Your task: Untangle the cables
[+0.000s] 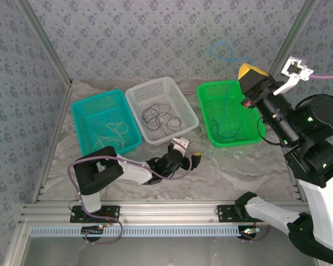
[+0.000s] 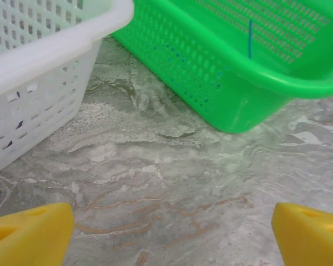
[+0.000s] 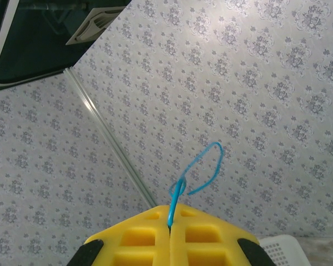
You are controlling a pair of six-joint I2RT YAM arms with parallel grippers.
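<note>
Up over the table's (image 1: 238, 166) far right corner, the right gripper (image 1: 248, 71) is clamped tight on the blue cable (image 1: 225, 52), with a loop poking out past the yellow fingertips and a strand dropping into the green basket (image 1: 219, 83) below. Down low near the table's middle, just in front of the white basket (image 1: 150, 84), the left gripper (image 1: 188, 151) has its jaws spread wide, nothing between them. Dark cables (image 1: 158, 117) lie coiled in that white basket along the far edge, and pale cables (image 1: 115, 130) sit in the teal basket (image 1: 97, 98) toward the far left.
</note>
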